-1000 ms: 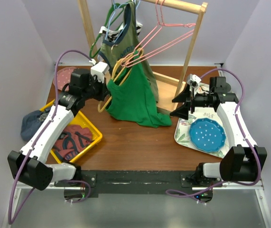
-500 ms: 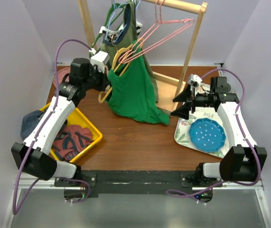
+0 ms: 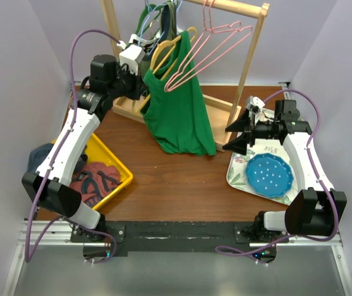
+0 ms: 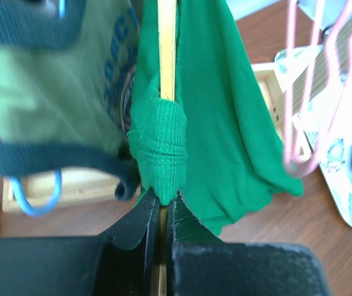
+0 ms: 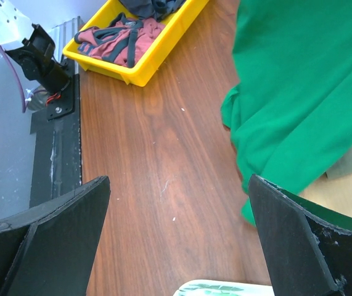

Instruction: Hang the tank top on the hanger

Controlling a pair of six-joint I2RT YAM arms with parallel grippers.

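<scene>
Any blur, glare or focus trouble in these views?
Top external: evenly lit, sharp, no glare on the table. Left wrist: tank top strap sharp, olive top and pink hangers slightly soft. Right wrist: wood grain sharp, its own fingers dark silhouettes.

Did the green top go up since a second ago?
Yes. The left gripper lifted the tank top higher, closer to the wooden rack's top bar.

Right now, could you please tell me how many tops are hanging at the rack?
2. The green tank top hangs on the yellow hanger held by the left gripper; the olive top hangs just behind it. More may be hidden behind them.
</scene>
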